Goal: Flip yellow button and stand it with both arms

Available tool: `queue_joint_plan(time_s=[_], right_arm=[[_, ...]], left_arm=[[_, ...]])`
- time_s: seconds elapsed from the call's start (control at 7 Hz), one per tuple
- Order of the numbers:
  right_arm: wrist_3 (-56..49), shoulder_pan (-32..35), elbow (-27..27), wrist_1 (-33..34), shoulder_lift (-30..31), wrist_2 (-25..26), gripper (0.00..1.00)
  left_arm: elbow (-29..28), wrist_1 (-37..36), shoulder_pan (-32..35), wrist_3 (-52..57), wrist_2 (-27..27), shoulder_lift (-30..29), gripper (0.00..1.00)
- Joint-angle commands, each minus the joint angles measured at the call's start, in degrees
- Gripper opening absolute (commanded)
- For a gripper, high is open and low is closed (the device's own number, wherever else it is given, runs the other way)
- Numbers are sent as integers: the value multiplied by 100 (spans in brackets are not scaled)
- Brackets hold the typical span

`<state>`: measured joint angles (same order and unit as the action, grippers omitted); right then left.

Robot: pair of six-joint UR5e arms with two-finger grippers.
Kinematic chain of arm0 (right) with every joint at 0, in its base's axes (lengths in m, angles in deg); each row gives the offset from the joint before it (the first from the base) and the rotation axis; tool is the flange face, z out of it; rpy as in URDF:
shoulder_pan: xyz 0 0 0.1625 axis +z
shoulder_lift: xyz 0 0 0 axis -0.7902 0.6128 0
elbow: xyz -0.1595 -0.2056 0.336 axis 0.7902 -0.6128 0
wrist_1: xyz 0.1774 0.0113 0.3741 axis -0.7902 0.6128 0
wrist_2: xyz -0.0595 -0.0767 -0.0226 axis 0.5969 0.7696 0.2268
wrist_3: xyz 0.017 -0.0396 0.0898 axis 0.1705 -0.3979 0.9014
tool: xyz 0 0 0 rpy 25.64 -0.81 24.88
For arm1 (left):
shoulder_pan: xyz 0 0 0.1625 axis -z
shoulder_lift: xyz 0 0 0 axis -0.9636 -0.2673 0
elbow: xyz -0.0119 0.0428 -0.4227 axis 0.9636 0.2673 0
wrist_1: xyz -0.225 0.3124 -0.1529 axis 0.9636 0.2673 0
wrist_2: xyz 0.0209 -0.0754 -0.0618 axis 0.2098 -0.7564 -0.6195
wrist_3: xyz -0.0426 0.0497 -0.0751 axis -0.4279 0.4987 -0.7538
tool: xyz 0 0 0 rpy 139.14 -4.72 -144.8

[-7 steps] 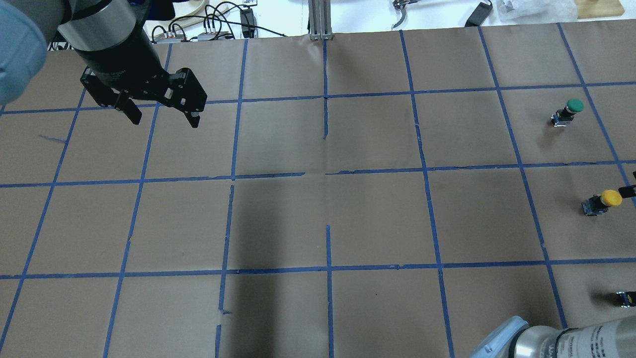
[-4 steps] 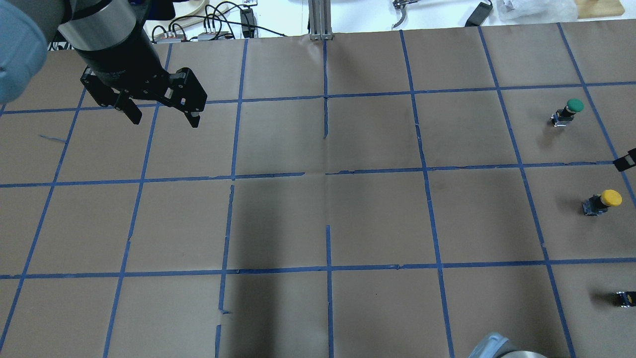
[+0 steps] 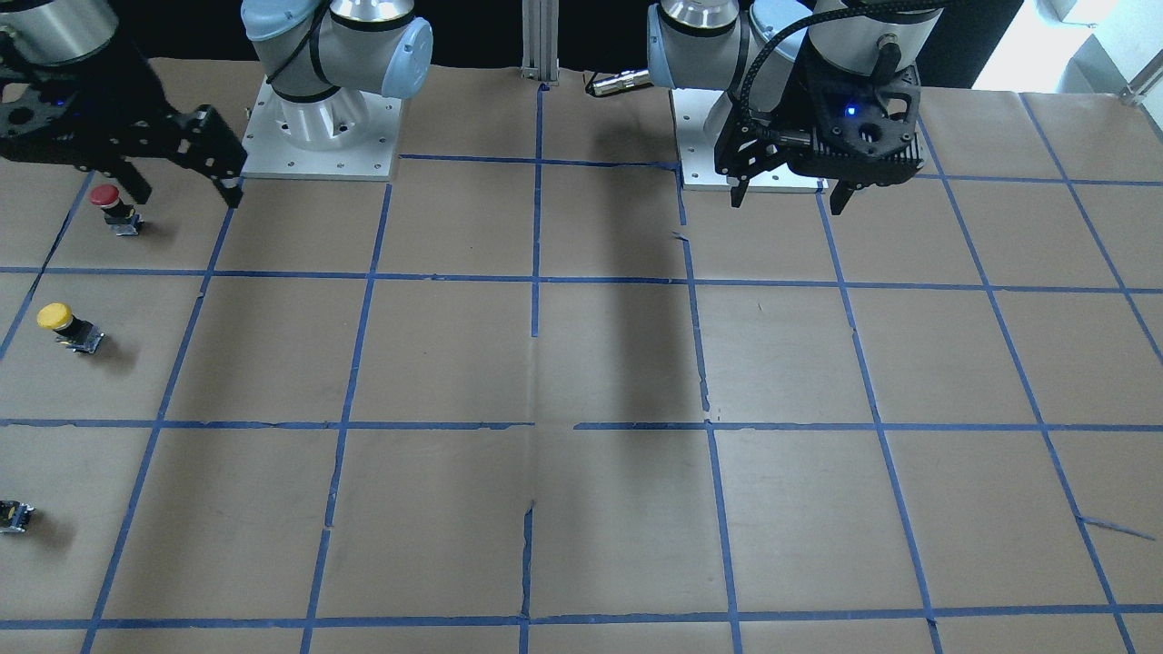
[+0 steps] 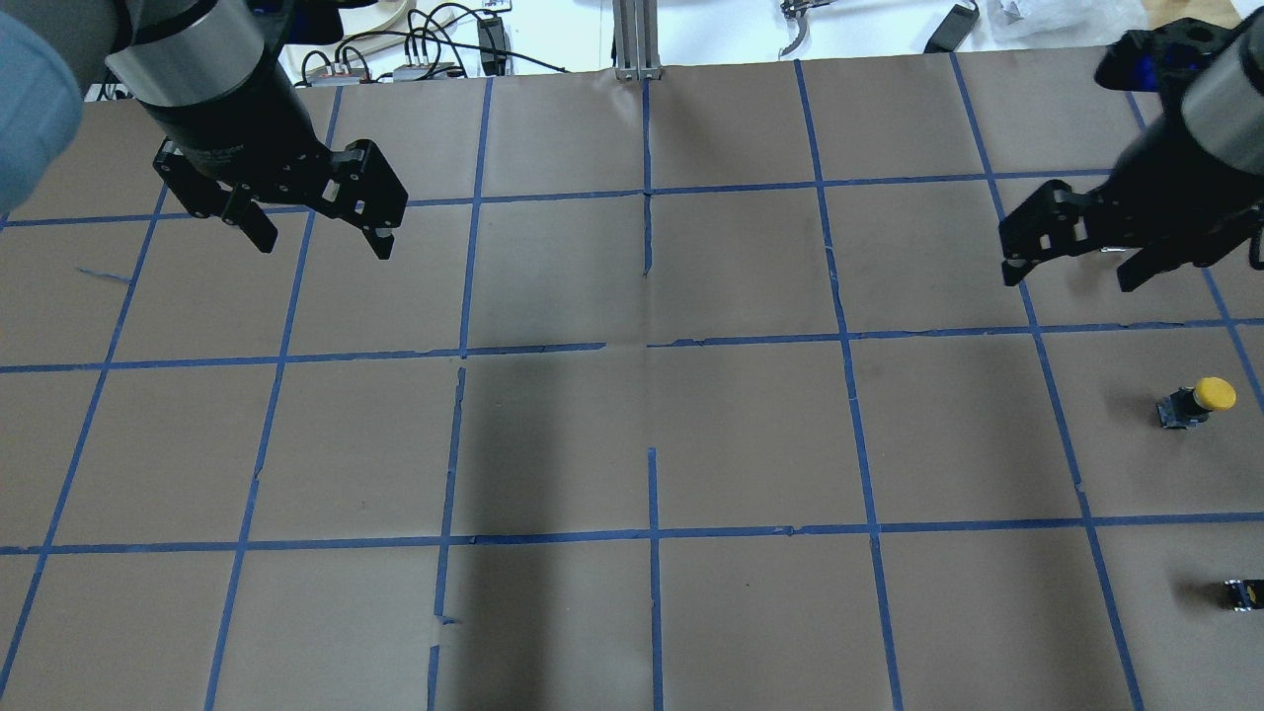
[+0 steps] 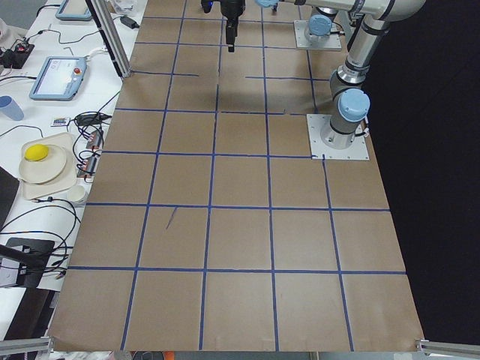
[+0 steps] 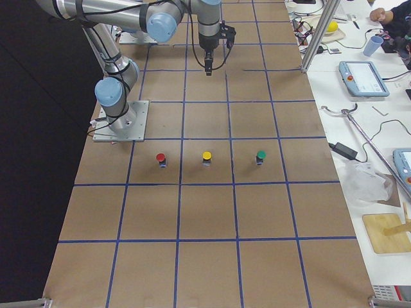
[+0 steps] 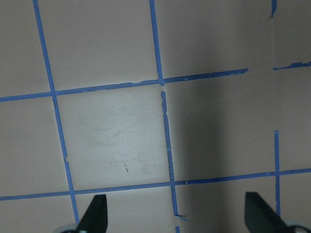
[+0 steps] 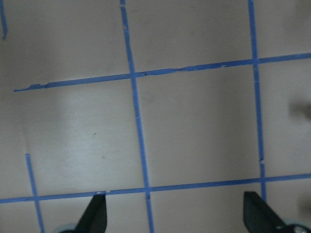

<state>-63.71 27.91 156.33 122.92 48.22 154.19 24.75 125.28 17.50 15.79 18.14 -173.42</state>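
Note:
The yellow button [image 4: 1201, 399] stands alone on the brown paper at the table's right side, yellow cap up on its dark body. It also shows in the front view [image 3: 65, 326] and the right-side view [image 6: 207, 158]. My right gripper [image 4: 1069, 277] hangs open and empty, raised above the table and apart from the button; it is at the left in the front view [image 3: 188, 193]. My left gripper [image 4: 326, 244] hangs open and empty over the table's far left, at the right in the front view [image 3: 788, 201]. Both wrist views show only taped paper between open fingers.
A red button [image 3: 111, 205] and a green button [image 6: 261, 156] stand in line with the yellow one. In the overhead view my right gripper hides the green one. A small dark body [image 4: 1244, 592] is cut by that view's right edge. Blue tape squares cover the paper [image 4: 652, 434].
My right gripper has risen from beside the yellow button and swung into the overhead view, now covering the green button there. The left gripper has barely shifted. The yellow button has not moved.

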Motion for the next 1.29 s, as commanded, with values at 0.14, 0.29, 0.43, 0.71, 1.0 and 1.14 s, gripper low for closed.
queue_joint_plan(time_s=[0.14,0.29,0.43,0.71,1.0,1.14], right_arm=[[1452,1242,-85,-165,-10,319,100],[1399,1252,-67,-87,-28,330,100],[1242,1069,-119,-77,-45,252,100],[1170,690,-451,-409,-80,268,100],[1162,690,-524,-464,-168,251,100],[1170,690,-524,-464,-168,251,100]], left_arm=[[6,-1,3,0,0,4,100],[6,8,3,0,0,13,100],[6,-1,3,0,0,4,100],[6,8,3,0,0,4,100],[6,8,3,0,0,13,100],[6,8,3,0,0,13,100]])
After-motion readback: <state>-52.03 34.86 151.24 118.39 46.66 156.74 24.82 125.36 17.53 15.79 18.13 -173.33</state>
